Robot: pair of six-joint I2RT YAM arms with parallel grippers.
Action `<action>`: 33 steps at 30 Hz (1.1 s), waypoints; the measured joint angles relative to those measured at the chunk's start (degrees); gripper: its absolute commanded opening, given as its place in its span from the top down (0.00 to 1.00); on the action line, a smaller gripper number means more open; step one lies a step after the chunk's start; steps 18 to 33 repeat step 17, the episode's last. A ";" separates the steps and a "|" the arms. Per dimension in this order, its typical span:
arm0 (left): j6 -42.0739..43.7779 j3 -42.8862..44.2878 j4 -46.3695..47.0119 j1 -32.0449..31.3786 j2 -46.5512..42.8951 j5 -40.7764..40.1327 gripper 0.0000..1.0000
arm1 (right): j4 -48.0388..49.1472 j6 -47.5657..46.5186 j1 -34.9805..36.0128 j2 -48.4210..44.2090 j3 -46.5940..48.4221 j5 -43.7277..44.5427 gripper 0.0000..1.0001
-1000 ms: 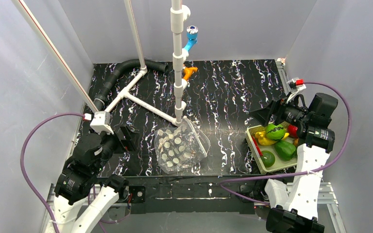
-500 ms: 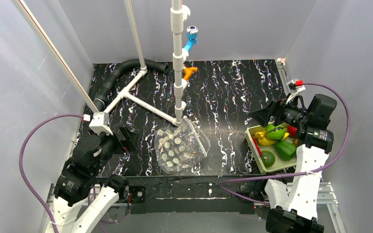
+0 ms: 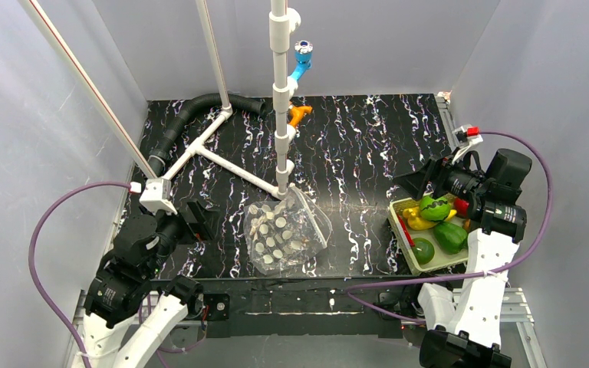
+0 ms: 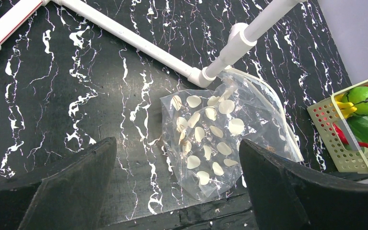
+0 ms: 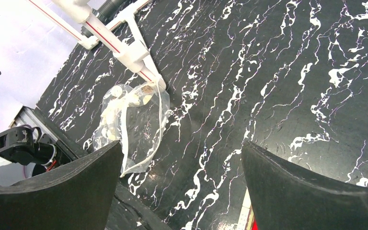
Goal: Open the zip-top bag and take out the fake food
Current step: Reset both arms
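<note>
The zip-top bag lies crumpled on the black marbled table near the front edge, dotted face up. Its mouth gapes toward the right, and no food shows inside it. In the left wrist view the bag rests against the foot of a white pipe. The fake food, green, yellow and red pieces, sits in a pale mesh basket at the right. My left gripper hovers left of the bag, open and empty. My right gripper hangs open and empty beside the basket's far corner. The bag lies far off to its left.
A white pipe frame rises from the table just behind the bag, with a branch running left. A black corrugated hose curves at the back left. Orange and blue fittings hang on the upright pipe. Grey walls close in three sides.
The left arm has stayed practically still. The bag, the food and the right arm stay where they were.
</note>
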 measured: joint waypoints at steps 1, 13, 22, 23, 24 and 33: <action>0.00 0.00 0.00 0.00 0.00 0.00 0.01 | 0.00 0.00 0.00 0.00 -0.02 0.00 0.02; 0.00 0.00 0.02 0.00 0.00 0.00 0.00 | 0.02 -0.04 0.00 0.00 -0.20 -0.11 0.02; 0.00 -0.33 0.07 0.00 -0.15 0.00 0.01 | 0.42 -0.15 0.00 0.04 -0.72 -0.76 0.02; 0.00 -0.33 0.07 0.00 -0.15 0.00 0.01 | 0.42 -0.15 0.00 0.04 -0.72 -0.76 0.02; 0.00 -0.33 0.07 0.00 -0.15 0.00 0.01 | 0.42 -0.15 0.00 0.04 -0.72 -0.76 0.02; 0.00 -0.33 0.07 0.00 -0.15 0.00 0.01 | 0.42 -0.15 0.00 0.04 -0.72 -0.76 0.02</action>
